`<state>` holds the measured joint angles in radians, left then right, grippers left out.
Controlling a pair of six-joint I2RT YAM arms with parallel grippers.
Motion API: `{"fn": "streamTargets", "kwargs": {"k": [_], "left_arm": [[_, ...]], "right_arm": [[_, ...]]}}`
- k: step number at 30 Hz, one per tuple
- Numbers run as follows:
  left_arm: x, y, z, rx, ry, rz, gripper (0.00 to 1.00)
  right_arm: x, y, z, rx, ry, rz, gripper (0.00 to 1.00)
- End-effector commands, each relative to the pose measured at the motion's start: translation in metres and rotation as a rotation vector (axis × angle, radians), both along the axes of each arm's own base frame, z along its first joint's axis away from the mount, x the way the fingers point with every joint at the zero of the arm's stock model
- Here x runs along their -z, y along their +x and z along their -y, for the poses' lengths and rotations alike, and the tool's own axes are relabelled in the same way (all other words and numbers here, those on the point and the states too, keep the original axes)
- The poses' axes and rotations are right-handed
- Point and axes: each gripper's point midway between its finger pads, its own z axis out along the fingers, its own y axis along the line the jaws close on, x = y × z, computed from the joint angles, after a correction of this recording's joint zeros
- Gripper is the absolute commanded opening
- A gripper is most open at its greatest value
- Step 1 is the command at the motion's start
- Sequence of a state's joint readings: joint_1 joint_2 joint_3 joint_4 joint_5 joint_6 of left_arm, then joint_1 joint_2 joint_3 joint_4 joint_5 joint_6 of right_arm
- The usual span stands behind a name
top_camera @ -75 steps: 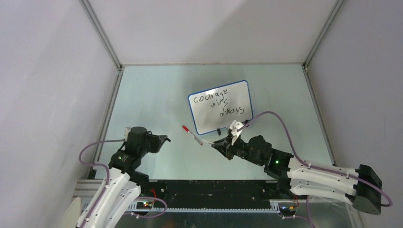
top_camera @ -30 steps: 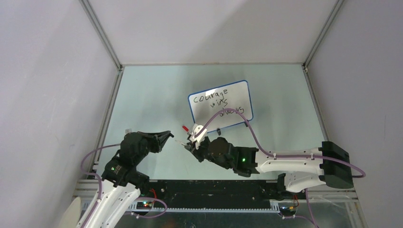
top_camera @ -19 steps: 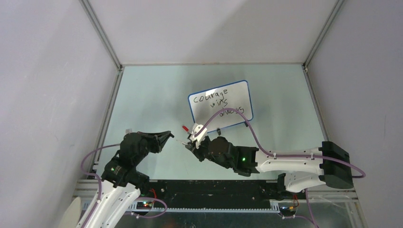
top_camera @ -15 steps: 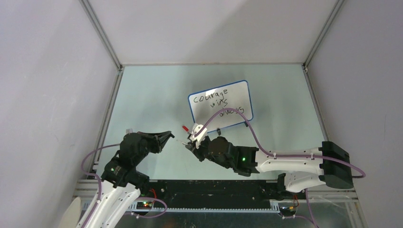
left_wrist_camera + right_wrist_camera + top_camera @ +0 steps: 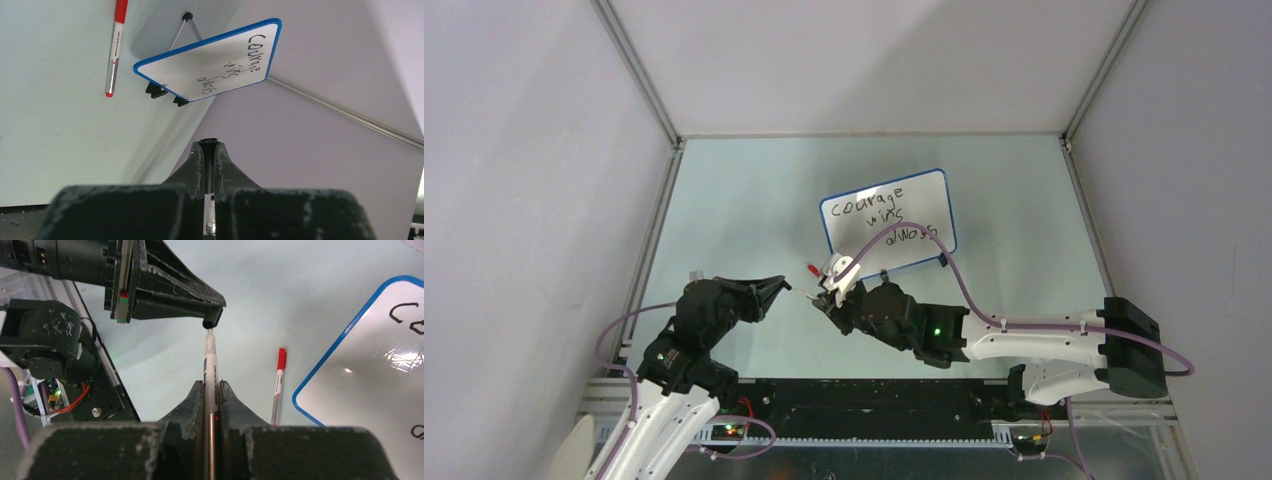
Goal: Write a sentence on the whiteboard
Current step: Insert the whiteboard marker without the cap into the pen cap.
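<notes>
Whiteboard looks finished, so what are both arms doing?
The whiteboard carries the sentence "courage wins always". The arms seem to be recapping: the right gripper is shut on the marker, the left gripper on its black cap, with the tip at the cap's mouth, not yet pushed in. A red-capped pen lies loose on the table.

Beneath the held marker [image 5: 208,370] spreads a pale green table [image 5: 724,200] with a soft sheen — the light is even, the shadows faint. 3 plain lilac-grey walls enclose it: the back wall [image 5: 864,60] well beyond the marker, the left wall [image 5: 514,200] and the right wall [image 5: 1194,180] far out to its sides. 2 metal strips [image 5: 639,70] climb the corners; a black rail [image 5: 874,395] runs along the table's near edge, in front of the marker.
</notes>
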<state>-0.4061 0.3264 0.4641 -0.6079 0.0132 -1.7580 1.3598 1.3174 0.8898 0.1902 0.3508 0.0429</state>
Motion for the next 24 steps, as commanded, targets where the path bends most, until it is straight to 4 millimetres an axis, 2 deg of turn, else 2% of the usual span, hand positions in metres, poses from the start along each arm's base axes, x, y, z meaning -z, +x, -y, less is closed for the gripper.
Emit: {"fn": "streamTargets", "kwargs": {"k": [1,24], "left_arm": [[-0.0103,0.0009,0.0053,0.014,-0.039,0.022,0.0],[-0.0117,0.0017,0.0083,0.022,-0.061,0.028,0.0]], "right_arm": [[-0.0344,0.0045,-0.0063,0.004,0.077,0.029,0.0],[-0.0248,0.0065,-0.0146,0.0,0.072,0.013,0.0]]}}
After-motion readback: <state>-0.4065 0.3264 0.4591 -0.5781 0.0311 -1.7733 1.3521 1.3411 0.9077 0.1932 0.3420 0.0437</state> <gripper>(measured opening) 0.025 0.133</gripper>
